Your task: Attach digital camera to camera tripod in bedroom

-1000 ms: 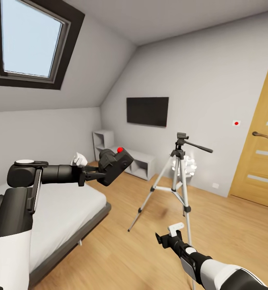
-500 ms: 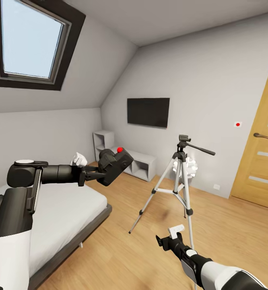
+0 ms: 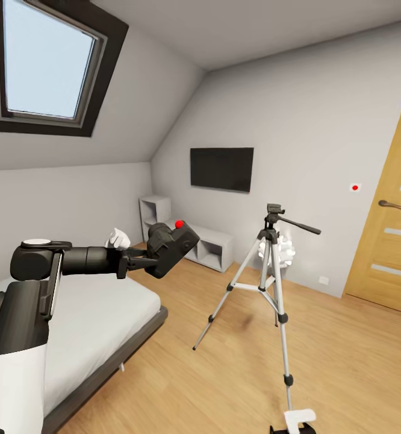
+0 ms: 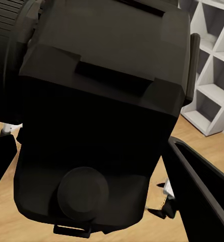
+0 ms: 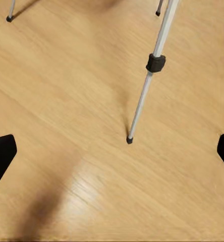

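- The left gripper (image 3: 141,259) is closed on the digital camera (image 3: 171,246), held out over the near-left part of the room beside the bed (image 3: 98,319), red button up.
- The right gripper (image 5: 112,151) has its fingers spread wide with nothing between them, above the wood floor (image 5: 66,101).
- The camera tripod (image 3: 267,283) stands mid-room, well apart from the digital camera, to its right.
- The digital camera looks rigid and fairly light; the hold on its body seems sound.
- The camera tripod looks light and easy to tip; steady it by a leg (image 5: 145,85) or below the head.
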